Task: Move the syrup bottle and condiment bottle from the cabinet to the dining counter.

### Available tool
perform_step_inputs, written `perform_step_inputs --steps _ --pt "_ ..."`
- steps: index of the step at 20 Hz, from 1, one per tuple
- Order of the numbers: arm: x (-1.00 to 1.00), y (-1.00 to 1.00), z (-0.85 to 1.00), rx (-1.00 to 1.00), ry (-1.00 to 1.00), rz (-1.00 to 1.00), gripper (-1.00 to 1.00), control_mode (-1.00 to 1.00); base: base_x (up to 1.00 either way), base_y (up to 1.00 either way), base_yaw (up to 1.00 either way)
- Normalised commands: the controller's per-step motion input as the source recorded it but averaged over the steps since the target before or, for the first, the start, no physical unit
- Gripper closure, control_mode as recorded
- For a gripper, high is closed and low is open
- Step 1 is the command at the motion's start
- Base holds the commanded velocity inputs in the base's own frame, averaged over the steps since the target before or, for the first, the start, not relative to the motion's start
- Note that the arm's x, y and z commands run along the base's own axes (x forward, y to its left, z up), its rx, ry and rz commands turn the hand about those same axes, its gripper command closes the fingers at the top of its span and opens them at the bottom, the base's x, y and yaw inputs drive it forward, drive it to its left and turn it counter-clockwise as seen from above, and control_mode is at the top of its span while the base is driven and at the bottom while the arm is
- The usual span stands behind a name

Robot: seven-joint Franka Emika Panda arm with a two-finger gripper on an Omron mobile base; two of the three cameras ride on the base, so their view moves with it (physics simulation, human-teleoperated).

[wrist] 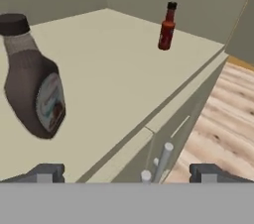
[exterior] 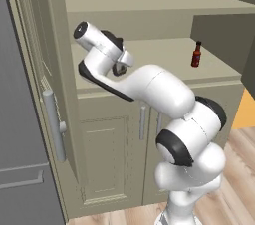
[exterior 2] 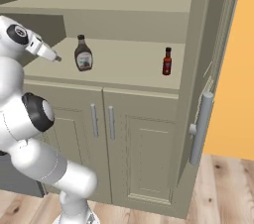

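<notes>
the cabinet (exterior 2: 149,134) stands open, its upper doors swung wide so the shelf (exterior 2: 129,67) inside is bare to see, while the two lower doors with silver bar handles (exterior 2: 101,121) are closed. the syrup bottle (exterior 2: 83,54) stands upright on the shelf toward the robot's left, its pale label facing out; in the hand view it (wrist: 34,86) looms at the left, tilted by the camera's roll, near the shelf's front edge. the red bottle (exterior 2: 167,61) stands upright on the same shelf, well apart from the syrup bottle and off to the right, nearer the cabinet's right wall; it shows too in the left base view (exterior: 196,54) and far back in the hand view (wrist: 167,26). the arm (exterior: 159,94) reaches up in front of the shelf, its hand raised at shelf level. the claw (wrist: 126,173) is wide open and holds nothing; its two dark tips sit far apart at the bottom of the hand view, short of the syrup bottle and touching neither bottle. below the shelf edge in that view the wooden floor (wrist: 218,119) shows.
</notes>
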Motion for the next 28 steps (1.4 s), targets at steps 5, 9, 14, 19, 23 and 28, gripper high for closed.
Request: perform_step_inputs --steps 5,9,14,19,23,28 --pt "0.16 -0.17 -0.18 0.04 -0.17 0.07 -1.00 -1.00 0.00 0.00 0.00" --pt "0.11 -0.04 -0.10 0.03 -0.21 0.07 -1.00 -1.00 0.00 0.00 0.00" --pt "0.00 0.00 0.00 0.00 -0.17 0.00 -1.00 -1.00 0.00 0.00 0.00" --pt "0.19 0.00 0.00 -0.02 -0.03 -0.07 -1.00 -1.00 0.00 0.00 0.00" --pt "0.37 0.09 0.00 -0.03 0.00 -0.07 -1.00 -1.00 0.00 0.00 0.00" --pt "0.21 0.21 0.00 -0.06 0.00 -0.11 -1.00 -1.00 0.00 0.00 0.00"
